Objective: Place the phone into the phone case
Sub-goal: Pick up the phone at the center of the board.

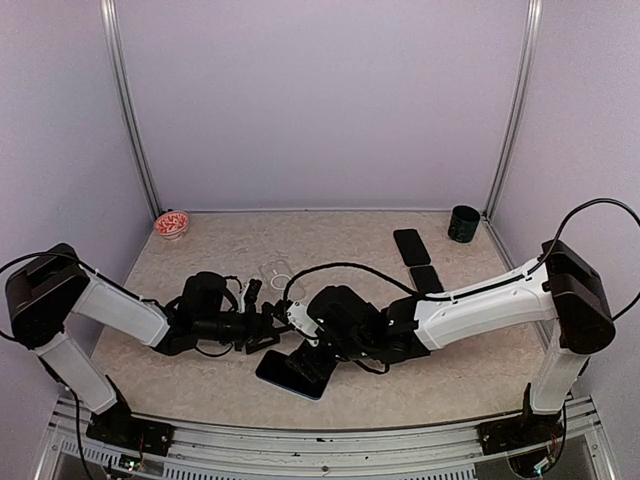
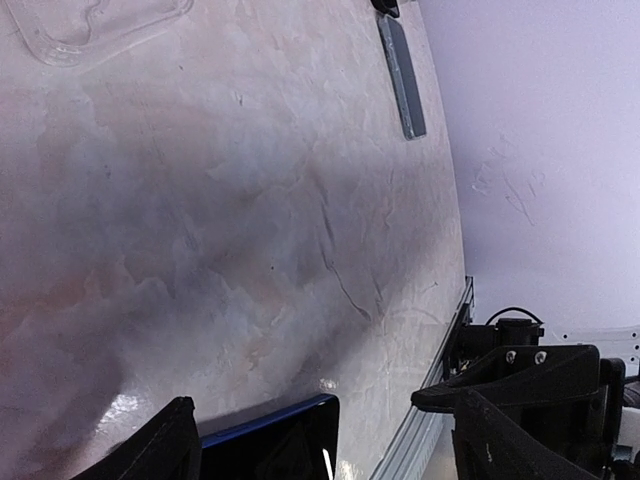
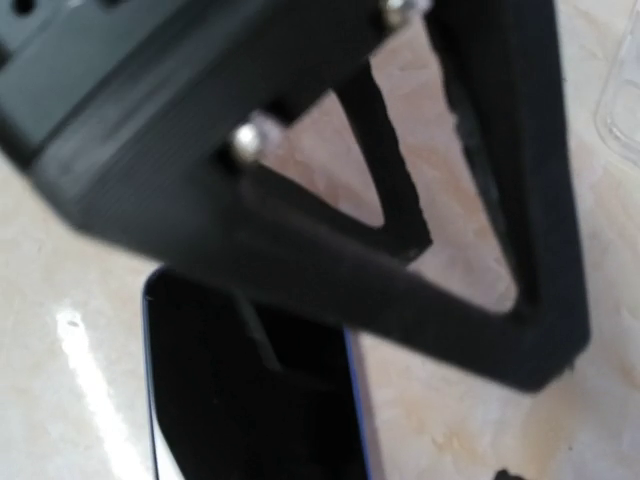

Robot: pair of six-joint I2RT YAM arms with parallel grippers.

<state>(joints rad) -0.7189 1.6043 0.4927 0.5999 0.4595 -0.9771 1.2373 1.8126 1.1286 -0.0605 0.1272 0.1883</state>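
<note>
The phone [image 1: 293, 373], black with a blue rim, lies flat on the table near the front edge. The clear phone case [image 1: 277, 272] lies empty further back. My left gripper [image 1: 268, 332] is low beside the phone and open. In the left wrist view its fingers [image 2: 140, 452] stand wide apart, with a corner of the phone [image 2: 270, 445] between them. My right gripper [image 1: 306, 350] hovers just over the phone's far end. The right wrist view shows the phone [image 3: 250, 400] below, no fingers closed over it, and the left gripper's black frame [image 3: 300, 190] blocking most of the picture.
Two other dark phones [image 1: 411, 246] [image 1: 426, 279] lie at the back right, next to a black cup [image 1: 463, 223]. A red-and-white bowl [image 1: 172, 223] sits at the back left. The metal front rail [image 1: 300, 440] runs close in front of the phone. The two grippers are almost touching.
</note>
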